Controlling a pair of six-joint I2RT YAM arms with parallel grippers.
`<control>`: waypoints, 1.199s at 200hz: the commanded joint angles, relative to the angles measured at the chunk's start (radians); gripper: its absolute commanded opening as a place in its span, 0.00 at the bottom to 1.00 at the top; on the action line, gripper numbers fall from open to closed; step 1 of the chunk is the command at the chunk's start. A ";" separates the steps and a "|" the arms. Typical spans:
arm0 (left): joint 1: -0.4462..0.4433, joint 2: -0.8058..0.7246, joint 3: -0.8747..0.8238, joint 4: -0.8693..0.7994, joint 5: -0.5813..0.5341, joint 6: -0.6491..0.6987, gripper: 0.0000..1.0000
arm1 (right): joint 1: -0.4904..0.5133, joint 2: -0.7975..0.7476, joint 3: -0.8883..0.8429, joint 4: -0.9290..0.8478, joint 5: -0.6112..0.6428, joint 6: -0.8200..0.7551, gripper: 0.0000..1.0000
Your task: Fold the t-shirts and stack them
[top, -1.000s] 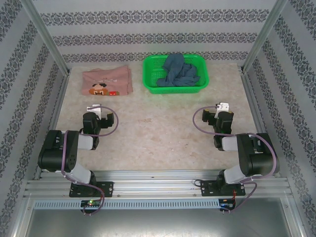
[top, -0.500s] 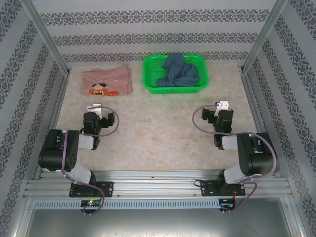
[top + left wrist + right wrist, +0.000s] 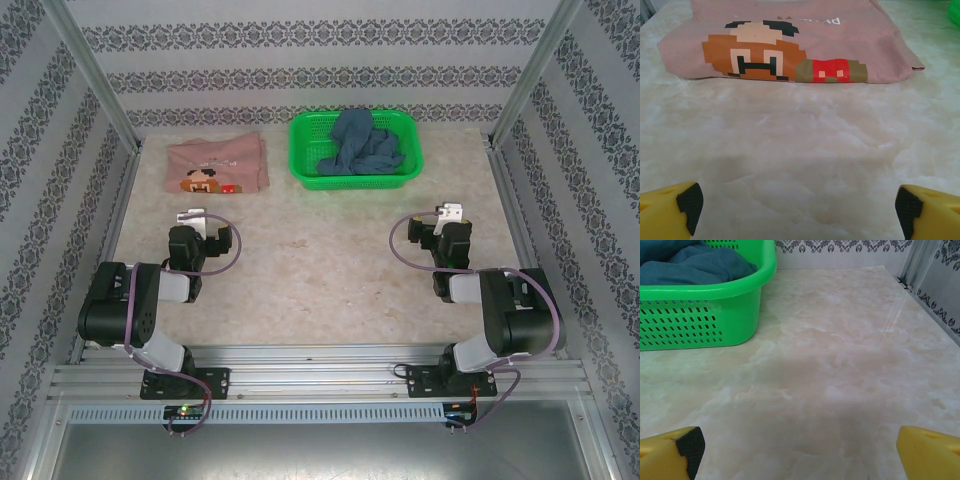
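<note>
On the bench (image 3: 310, 270), from above: a pink t-shirt (image 3: 216, 166) lies folded flat at the far left. A blue t-shirt (image 3: 362, 143) sits crumpled in a green basket (image 3: 355, 182) at the far middle, near the pink one but apart from it.
Hands from above: the left hand (image 3: 192, 217) and right hand (image 3: 451, 213) both hover released, holding nothing, well short of either shirt.
Left wrist view: yellow fingertips (image 3: 667, 212) are spread wide over bare bench. The pink shirt's near folded edge lies ahead, print upward.
Right wrist view: the fingers are parted and empty. The basket's corner stands ahead to the left, with blue cloth showing above its rim.
Step in hand, judged: lift the blue shirt out, pinching high on the heap and away from the mesh wall.
Open room: the wide bare bench between arms and shirts suits spreading. Side walls and frame posts hem both edges.
</note>
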 commanded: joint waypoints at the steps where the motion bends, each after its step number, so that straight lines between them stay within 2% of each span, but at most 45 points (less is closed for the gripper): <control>1: -0.008 0.011 0.016 0.049 -0.012 0.021 1.00 | -0.005 0.008 0.017 0.031 -0.024 -0.006 0.98; 49: -0.008 0.011 0.016 0.050 -0.012 0.021 1.00 | -0.004 0.007 0.013 0.037 -0.026 -0.008 0.98; 60: -0.010 -0.022 0.017 0.034 -0.003 0.026 1.00 | -0.009 -0.001 0.044 0.007 -0.103 -0.020 0.98; 68: -0.016 -0.098 0.052 -0.092 0.001 0.038 1.00 | 0.012 -0.049 0.100 -0.140 -0.112 -0.056 0.98; 76: -0.024 -0.177 0.124 -0.282 -0.017 0.038 1.00 | 0.052 -0.112 0.164 -0.333 -0.031 -0.059 0.98; 82: -0.028 -0.218 0.199 -0.422 -0.043 0.001 1.00 | 0.072 -0.159 0.205 -0.450 0.016 -0.032 0.98; 92: -0.028 -0.275 0.307 -0.603 -0.028 -0.062 1.00 | 0.087 -0.233 0.242 -0.559 0.015 0.062 0.98; 105: -0.040 -0.287 0.466 -0.785 -0.010 -0.135 1.00 | 0.119 -0.313 0.319 -0.723 -0.050 0.143 0.98; 117: -0.049 -0.230 0.632 -0.968 -0.016 -0.220 1.00 | 0.165 -0.323 0.451 -0.921 -0.051 0.180 0.98; 140: -0.052 -0.040 0.934 -1.277 0.022 -0.327 1.00 | 0.179 -0.213 0.743 -1.249 -0.164 0.250 0.98; 164: -0.052 0.160 1.149 -1.401 0.087 -0.357 1.00 | 0.187 -0.035 1.017 -1.443 -0.285 0.265 0.98; 204: -0.048 0.390 1.332 -1.397 0.131 -0.393 1.00 | 0.198 0.241 1.309 -1.552 -0.355 0.314 0.98; 240: 0.005 0.503 1.374 -1.337 0.116 -0.460 1.00 | 0.235 0.423 1.462 -1.509 -0.385 0.363 0.98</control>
